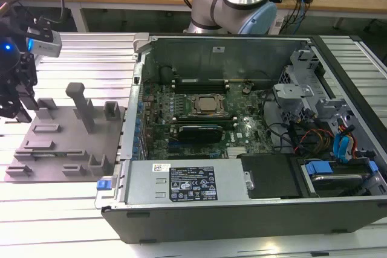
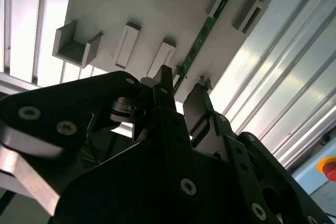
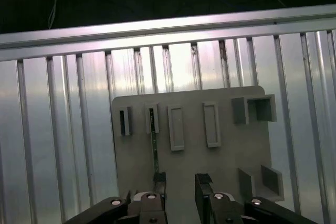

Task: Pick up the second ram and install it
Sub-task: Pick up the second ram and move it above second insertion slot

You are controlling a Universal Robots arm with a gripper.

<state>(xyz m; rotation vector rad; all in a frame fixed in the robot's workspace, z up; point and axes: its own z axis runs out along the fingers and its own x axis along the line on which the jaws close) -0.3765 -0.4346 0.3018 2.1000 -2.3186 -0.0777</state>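
Picking has not begun: the second ram (image 2: pixel 202 38), a slim green circuit-board stick, sits on edge in a slot of the grey plastic holder tray (image 3: pixel 220 103) on the ribbed metal bench (image 3: pixel 52 145). The black two-fingered hand (image 3: pixel 181 184) hovers close over one end of the stick with its fingers apart and nothing held. In the first wrist view the stick lines up with one finger rather than with the gap.

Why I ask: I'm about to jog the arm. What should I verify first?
1. Gripper open: ok, fingers apart, nothing held.
2. Ram in tray: ok, on edge in its slots.
3. Ram centred between fingers: not ok, it lines up with one finger.
4. Gripper clear of ram: cannot tell.
5. Free slot on motherboard: cannot tell.
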